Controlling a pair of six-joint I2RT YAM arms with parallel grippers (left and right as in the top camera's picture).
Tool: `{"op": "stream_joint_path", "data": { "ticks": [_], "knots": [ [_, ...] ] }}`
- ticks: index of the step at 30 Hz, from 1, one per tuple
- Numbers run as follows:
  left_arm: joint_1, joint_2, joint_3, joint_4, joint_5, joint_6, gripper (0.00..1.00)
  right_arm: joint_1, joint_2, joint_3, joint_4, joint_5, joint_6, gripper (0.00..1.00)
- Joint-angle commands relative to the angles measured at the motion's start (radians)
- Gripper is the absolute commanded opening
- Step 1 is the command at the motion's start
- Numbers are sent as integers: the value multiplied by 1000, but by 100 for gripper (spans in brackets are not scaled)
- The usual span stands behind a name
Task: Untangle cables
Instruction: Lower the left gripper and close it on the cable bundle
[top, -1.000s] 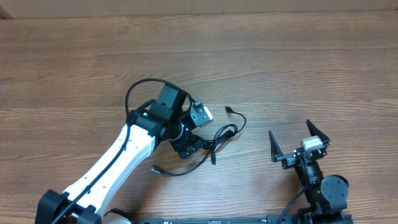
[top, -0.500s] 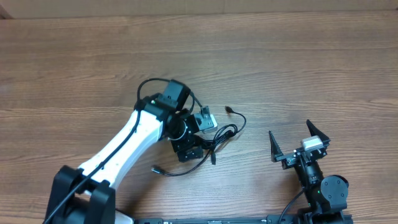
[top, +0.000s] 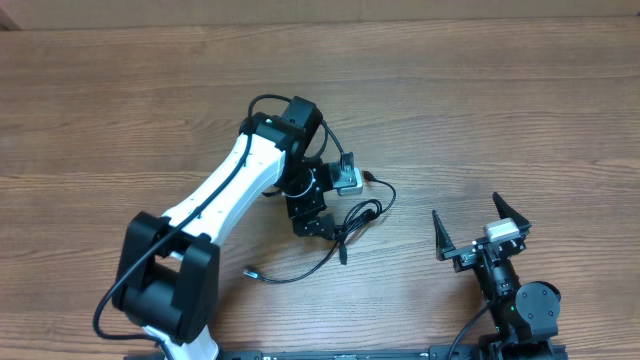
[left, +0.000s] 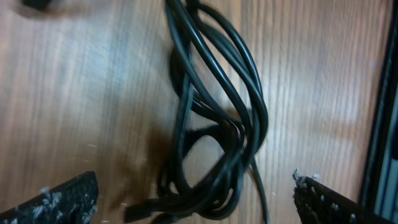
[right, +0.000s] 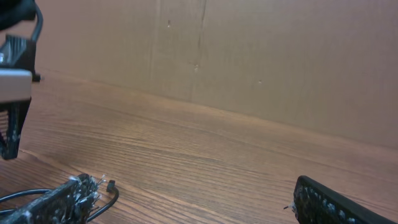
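The left arm has swung farther out over the wooden worktop (top: 520, 100) since a second ago. Its fingers (left: 62, 202) stand wide apart above the tangled black cables (left: 217, 124), which lie near the worktop's middle. The right fingers (top: 441, 237) have not moved and are spread wide, empty, well apart from the cables.

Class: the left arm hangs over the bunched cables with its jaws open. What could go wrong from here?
1. The left gripper straddles the whole bunch of cables. Closing there may catch several strands at once and pull the tangle tighter.
2. The right gripper is open and well away from the cables, so nothing pins the bunch. A pull could simply drag it all along the table.
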Motion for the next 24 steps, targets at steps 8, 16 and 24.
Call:
{"op": "stream_joint_path", "data": {
  "ticks": [8, 16, 24],
  "knots": [
    [5, 58, 23, -106, 59, 172, 100, -3, -10, -9, 3, 2, -3, 100],
    [3, 58, 7, -105, 75, 182, 100, -3, -10, -9, 3, 2, -3, 100],
    [4, 58, -21, -105, 75, 212, 100, -3, -10, -9, 3, 2, -3, 100]
  ]
}}
